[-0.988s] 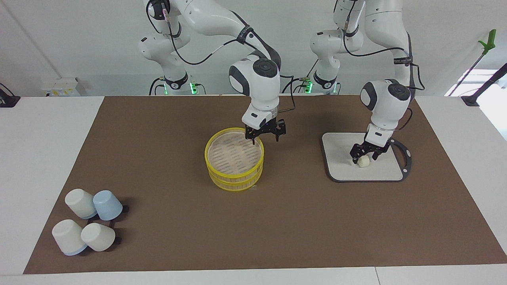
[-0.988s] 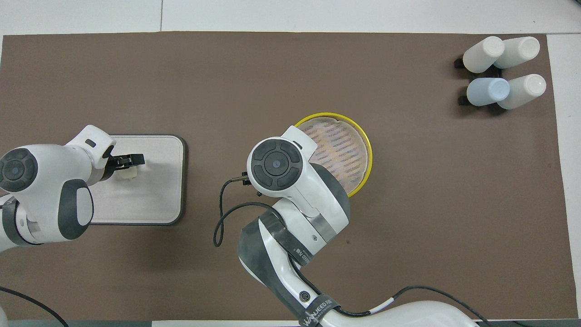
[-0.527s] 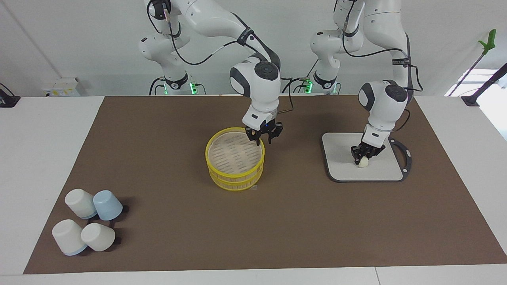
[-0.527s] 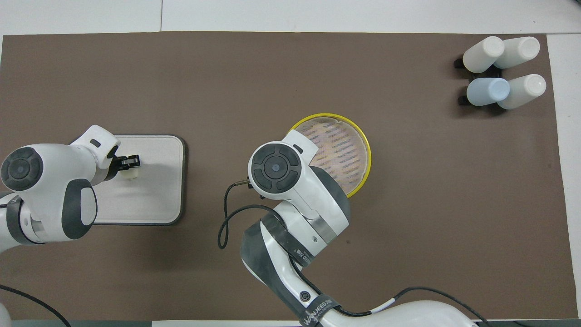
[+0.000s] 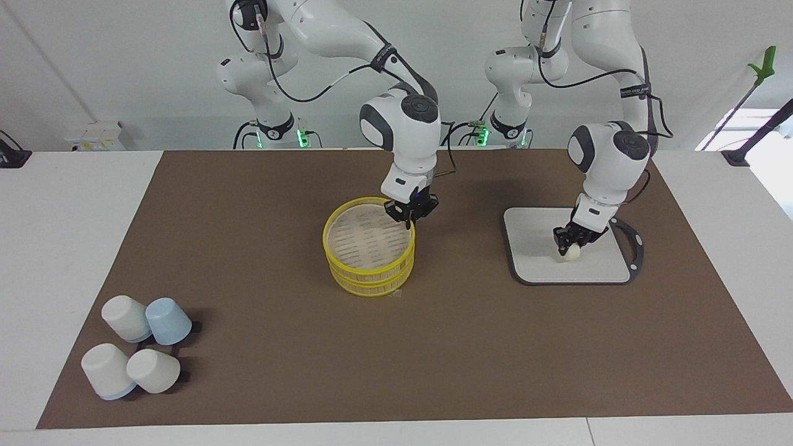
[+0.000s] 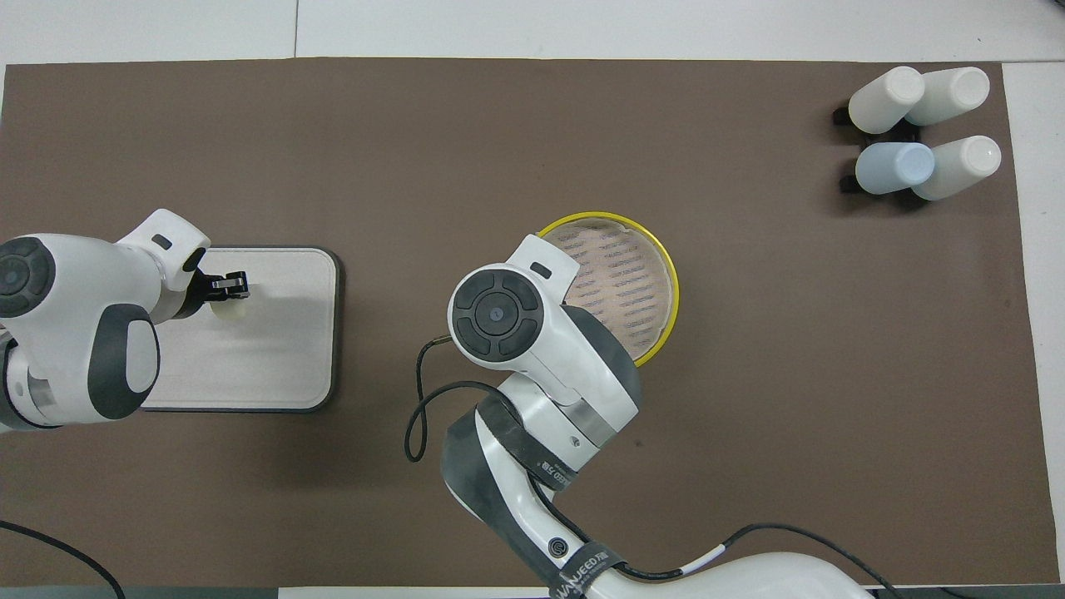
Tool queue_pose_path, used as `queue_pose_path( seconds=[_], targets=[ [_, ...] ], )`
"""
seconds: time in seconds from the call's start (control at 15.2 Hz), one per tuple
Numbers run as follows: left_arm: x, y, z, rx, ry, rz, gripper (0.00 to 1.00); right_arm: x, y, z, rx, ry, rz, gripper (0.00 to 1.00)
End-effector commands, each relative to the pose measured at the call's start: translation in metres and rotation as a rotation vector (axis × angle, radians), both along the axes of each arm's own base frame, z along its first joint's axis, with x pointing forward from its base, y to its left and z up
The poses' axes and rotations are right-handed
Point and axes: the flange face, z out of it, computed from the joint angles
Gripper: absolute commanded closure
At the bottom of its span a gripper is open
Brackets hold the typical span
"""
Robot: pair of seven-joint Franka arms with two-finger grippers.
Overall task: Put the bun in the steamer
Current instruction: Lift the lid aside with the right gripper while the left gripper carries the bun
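Note:
The cream-white bun (image 5: 570, 253) is on the grey square tray (image 5: 598, 267), at the left arm's end of the table. My left gripper (image 5: 569, 245) is shut on the bun from above; I cannot tell whether the bun still touches the tray. In the overhead view the bun (image 6: 230, 309) shows just under the left gripper (image 6: 235, 291). The yellow-rimmed steamer (image 5: 372, 282) stands mid-table with its top piece stacked on it. My right gripper (image 5: 409, 217) is shut on the top piece's rim, on the robots' side. In the overhead view the steamer (image 6: 671, 279) is half covered by the right arm, which hides the gripper.
Several upturned white and pale blue cups (image 5: 136, 353) stand at the right arm's end, far from the robots, and show in the overhead view (image 6: 919, 133). The tray (image 6: 274, 366) has a black handle (image 5: 638, 248). A brown mat (image 5: 260, 204) covers the table.
The left gripper closed on the bun and shifted slightly with it. The right gripper closed on the steamer's top rim, and the steamer nudged a little.

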Motion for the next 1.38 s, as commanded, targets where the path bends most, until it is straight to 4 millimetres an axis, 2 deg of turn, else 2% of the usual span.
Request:
queue_pose_path(
  seconds=[0.0,0.13,0.26,0.33,0.59,0.72,0.79,0.92,0.99,1.05,1.19,1.25,1.32],
  targets=[
    [0.008,-0.015,0.028,-0.015,0.024,0.035,0.66,0.005,-0.018,0.036,-0.057,0.037,-0.004,1.0],
    [0.016,-0.042,0.05,-0.021,0.034,0.053,0.66,0.017,-0.042,0.063,-0.085,0.064,0.033,1.0],
    [0.022,-0.068,0.078,-0.023,0.06,0.078,0.66,0.029,-0.078,0.088,-0.088,0.081,0.059,1.0],
    [0.024,-0.088,0.094,-0.026,0.063,0.094,0.66,0.032,-0.096,0.099,-0.092,0.096,0.071,1.0],
    [0.023,-0.196,0.133,-0.057,0.034,0.168,0.66,0.042,-0.181,0.143,-0.083,0.141,0.11,1.0],
    [0.019,-0.247,0.149,-0.094,0.009,0.162,0.66,0.043,-0.24,0.165,-0.072,0.177,0.13,1.0],
    [0.014,-0.274,0.15,-0.115,0.012,0.159,0.66,0.044,-0.27,0.174,-0.06,0.193,0.151,1.0],
    [-0.002,-0.332,0.137,-0.119,0.018,0.138,0.66,0.04,-0.322,0.187,-0.044,0.214,0.156,1.0],
    [-0.008,-0.356,0.132,-0.137,0.0,0.137,0.66,0.037,-0.347,0.189,-0.036,0.226,0.168,1.0],
    [-0.013,-0.371,0.134,-0.164,-0.03,0.123,0.66,0.035,-0.366,0.186,-0.028,0.238,0.18,1.0],
    [-0.027,-0.403,0.114,-0.169,-0.038,0.078,0.66,0.029,-0.383,0.177,-0.022,0.258,0.17,1.0],
    [-0.042,-0.432,0.087,-0.142,-0.015,0.05,0.66,0.026,-0.388,0.173,-0.02,0.261,0.163,1.0],
    [-0.047,-0.457,0.065,-0.116,-0.029,0.059,0.66,0.024,-0.394,0.168,-0.018,0.255,0.155,1.0]
  ],
)
